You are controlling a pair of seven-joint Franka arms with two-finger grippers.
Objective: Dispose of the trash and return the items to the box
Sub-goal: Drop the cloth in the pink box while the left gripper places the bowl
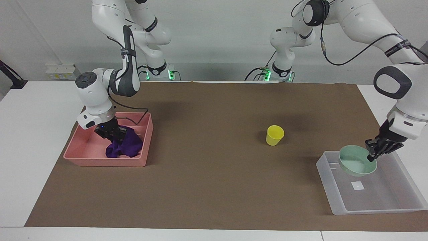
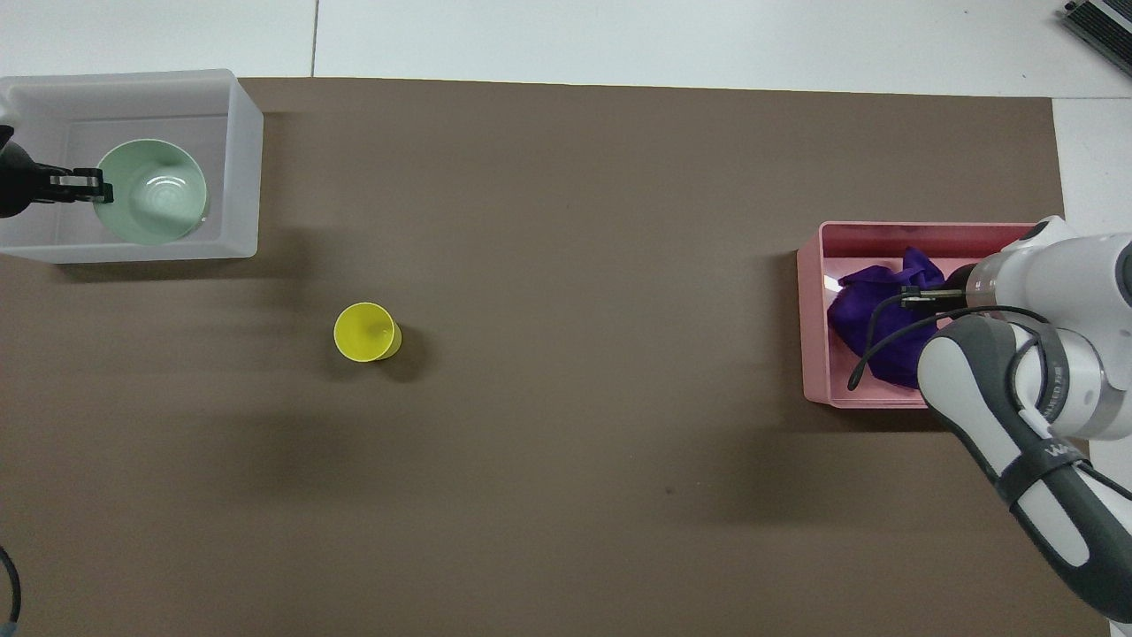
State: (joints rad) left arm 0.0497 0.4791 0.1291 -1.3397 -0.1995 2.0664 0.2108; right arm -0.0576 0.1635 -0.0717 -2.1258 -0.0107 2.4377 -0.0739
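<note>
Over the translucent whitish rectangular plastic bin (image 1: 398,201), at my left arm's end of the table, my left gripper (image 1: 371,156) pinches the rim of the shallow round pale mint-green bowl (image 1: 356,165), which hangs tilted higher than the bin's walls. I judge this step goes best if I level the bowl, lower it to the bin's floor and only then let go, so it does not tip or bounce.

At my right arm's end, my right gripper (image 1: 117,134) is down on the soft deep-purple cloth rag (image 1: 127,147), which lies bunched in the pink opaque rectangular tray (image 1: 87,157); whether its fingers are parted I cannot tell. Lifting straight up should keep the folds from snagging.

Standing alone between them, nearer the bin, is the small bright yellow plastic cup (image 1: 275,135).

Everything rests on a brown mat (image 1: 207,187) over a white table (image 1: 30,140), against a plain pale wall (image 1: 214,36).
</note>
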